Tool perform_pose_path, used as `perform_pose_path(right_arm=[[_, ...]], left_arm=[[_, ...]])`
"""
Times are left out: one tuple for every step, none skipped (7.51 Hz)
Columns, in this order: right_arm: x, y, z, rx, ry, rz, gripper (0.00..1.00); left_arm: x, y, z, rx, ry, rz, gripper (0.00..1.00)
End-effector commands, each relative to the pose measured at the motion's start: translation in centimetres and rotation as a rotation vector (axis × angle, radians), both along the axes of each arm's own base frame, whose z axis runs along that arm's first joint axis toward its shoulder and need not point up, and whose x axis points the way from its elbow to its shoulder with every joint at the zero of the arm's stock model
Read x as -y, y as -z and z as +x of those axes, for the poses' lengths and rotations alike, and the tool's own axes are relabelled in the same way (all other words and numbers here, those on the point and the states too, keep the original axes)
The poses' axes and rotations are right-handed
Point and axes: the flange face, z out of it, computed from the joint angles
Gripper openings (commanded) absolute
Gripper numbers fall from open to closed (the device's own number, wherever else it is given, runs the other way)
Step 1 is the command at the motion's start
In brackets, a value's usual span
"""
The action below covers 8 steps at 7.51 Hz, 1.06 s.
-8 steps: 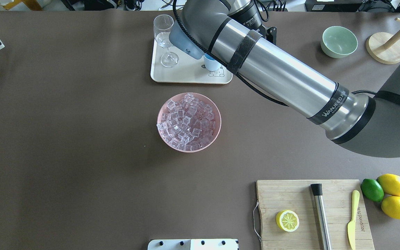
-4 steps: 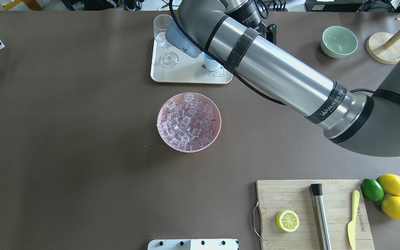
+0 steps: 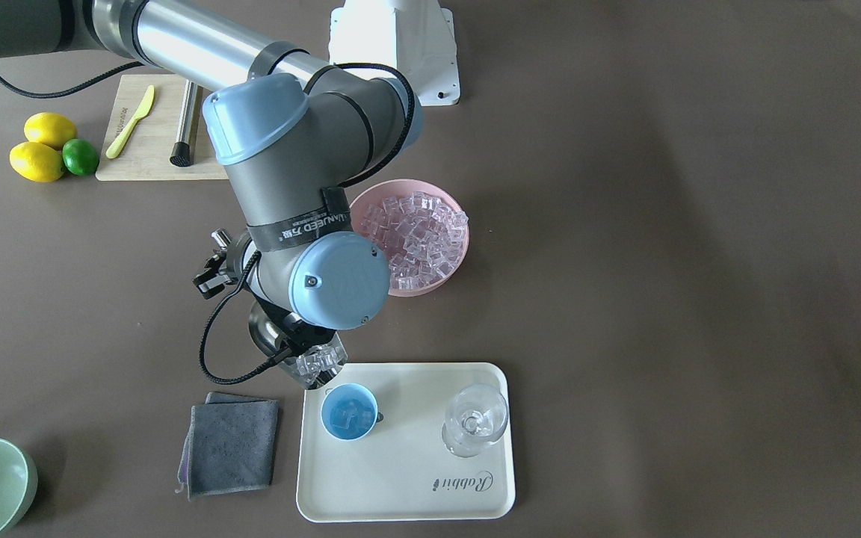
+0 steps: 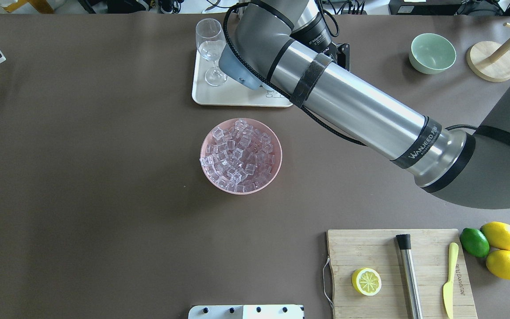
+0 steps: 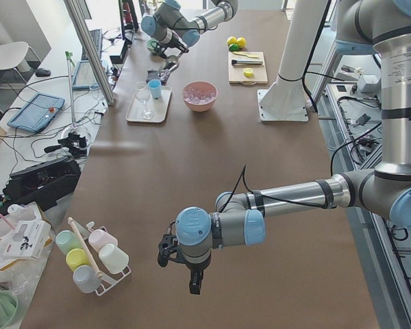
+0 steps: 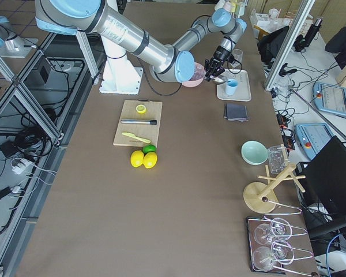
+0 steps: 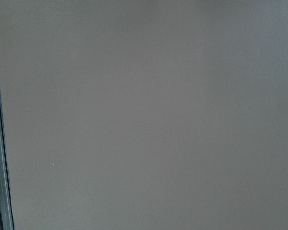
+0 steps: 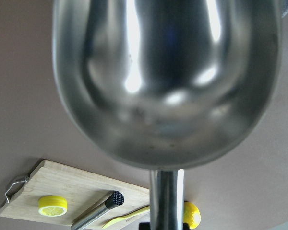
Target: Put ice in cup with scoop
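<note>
Our right hand (image 8: 164, 225) is clamped on the handle of the scoop (image 8: 168, 81), and the trough sticks out ahead of it. The trough carries a small load of ice (image 3: 317, 362) over the near edge of the tray (image 3: 400, 478). The cup (image 3: 349, 412) stands on that tray just beyond the scoop's lip, with a few cubes already inside. Behind the hand sits the pink bowl (image 3: 460, 258), heaped with more. Our left hand (image 5: 194, 282) hangs over bare worktop, well apart; we cannot tell how far it is open.

Bright, even light; soft shadows on the bench (image 4: 104, 177); glare streaks on the blurred scoop (image 8: 168, 81); left wrist view featureless grey.
</note>
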Motion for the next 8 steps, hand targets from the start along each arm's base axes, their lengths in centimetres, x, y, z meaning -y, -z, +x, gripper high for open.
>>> perform_pose_path(right_arm=[[-0.1,2.2,0.4,-0.01,0.005,0.008,0.0],[0.0,1.5,0.3,-0.015,0.007,0.006,0.0],[0.1,1.3,0.4,-0.019,0.01,0.008,0.0],[0.1,1.0,0.4,-0.023,0.01,0.006,0.0],[0.1,0.8,0.4,-0.024,0.01,0.005,0.0],[0.1,1.0,0.4,-0.022,0.01,0.005,0.0],[0.2,1.0,0.5,-0.023,0.009,0.006,0.0],[0.6,1.8,1.2,-0.025,0.006,0.022,0.0]], left_arm=[[-0.2,-0.1,-0.1,0.0,0.002,-0.003,0.98],[-0.3,-0.2,-0.1,-0.002,0.002,-0.005,0.98],[-0.4,-0.3,-0.1,0.0,0.004,-0.006,0.98],[-0.4,-0.2,0.0,-0.002,0.002,-0.005,0.98],[-0.4,-0.2,-0.1,0.0,0.004,-0.005,0.98],[-0.4,-0.2,-0.1,-0.002,0.004,-0.005,0.98],[-0.4,-0.1,-0.1,-0.001,0.004,-0.003,0.98],[-0.4,-0.1,-0.1,-0.001,0.004,-0.003,0.98]])
